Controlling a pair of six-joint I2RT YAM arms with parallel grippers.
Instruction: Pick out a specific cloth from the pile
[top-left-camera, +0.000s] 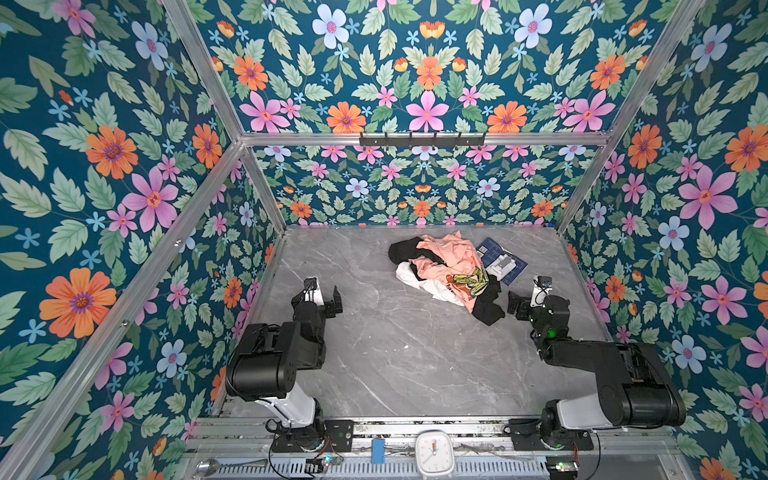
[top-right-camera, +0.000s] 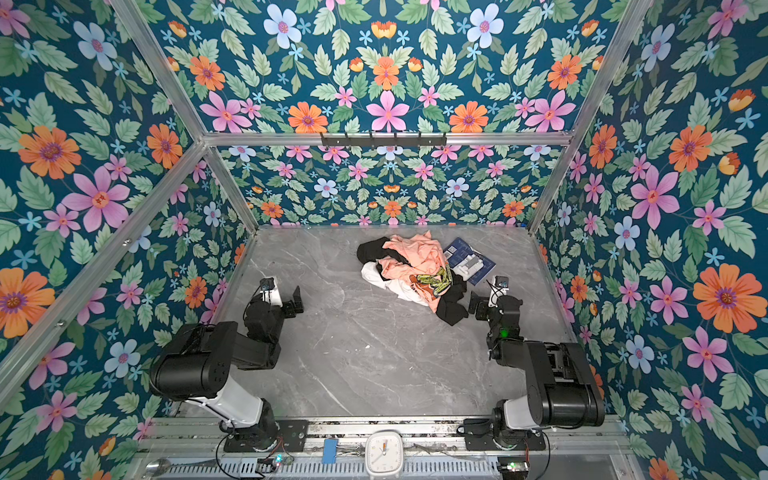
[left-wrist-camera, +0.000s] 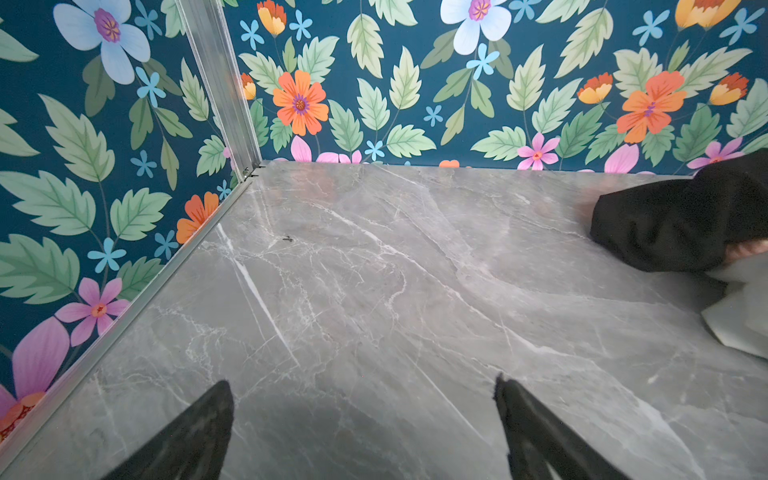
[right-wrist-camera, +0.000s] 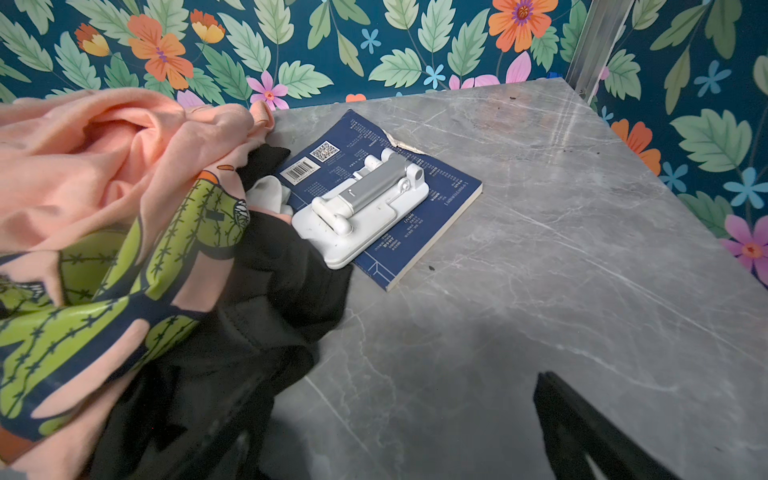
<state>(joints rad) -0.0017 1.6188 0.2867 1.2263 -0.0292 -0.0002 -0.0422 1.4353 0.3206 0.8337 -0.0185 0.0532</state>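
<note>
The pile (top-left-camera: 451, 272) is seen in both top views toward the back of the grey marble table (top-left-camera: 374, 353), right of the middle. It is made up of a peach-orange shirt (top-left-camera: 451, 253) with a green cactus print, black garments (top-left-camera: 488, 305) and the cloth (top-left-camera: 405, 275). The cloth is shown as a white fold at the pile's left edge, on the side facing the left arm. It is partly covered by the peach shirt and by a black garment, and a further white strip is exposed along the pile's near edge. The left gripper (left-wrist-camera: 363, 384) is held low over the table with its fingers spread wide and nothing between them but bare marble. The cloth is found ahead of it and off toward the middle of the table, with an open stretch of table between them, and no contact is made. In the left wrist view only a corner of the cloth is caught at the frame's edge, under a black sleeve. The right gripper (top-left-camera: 521, 302) is set just beside the black garments at the pile's right near corner, and its jaws are likewise parted and empty. One finger is lost against the dark fabric in the right wrist view. The cloth is kept from this gripper by the bulk of the pile. A dark blue book (right-wrist-camera: 432, 216) with a white block (right-wrist-camera: 361, 216) on it is laid against the pile's right side.
</note>
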